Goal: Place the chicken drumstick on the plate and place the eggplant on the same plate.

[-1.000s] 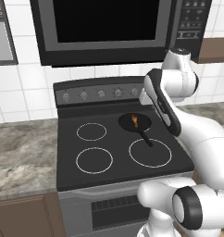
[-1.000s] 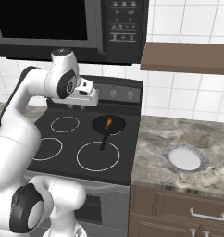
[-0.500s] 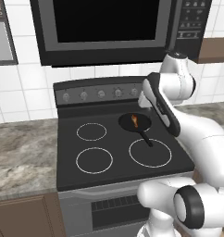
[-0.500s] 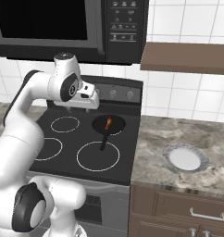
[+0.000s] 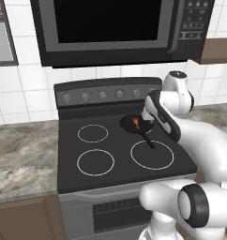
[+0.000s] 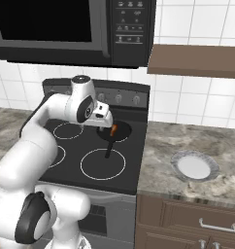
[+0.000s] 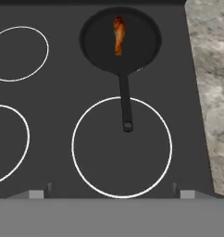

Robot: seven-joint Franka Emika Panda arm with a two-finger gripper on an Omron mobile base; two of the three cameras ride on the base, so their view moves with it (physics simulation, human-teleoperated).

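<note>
Even, flat light falls on everything I see, with no single lamp I can place and no hard glare. Ahead of my fingers (image 7: 179, 193) the stovetop (image 7: 49, 115) reads as uniform dark grey, its white rings crisp. The frying pan (image 7: 121, 39) beyond my fingertips throws almost no shadow. My own white arm (image 5: 200, 140) shows soft shading and faint highlights. Edges look slightly jagged and soft, textures on the counter (image 6: 187, 141) smeared; lines stay straight at the borders.

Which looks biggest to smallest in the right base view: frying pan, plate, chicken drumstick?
1. The plate, though it sits nearer the camera, so this is unsure.
2. The frying pan, similar width.
3. The chicken drumstick, clearly smallest.
</note>
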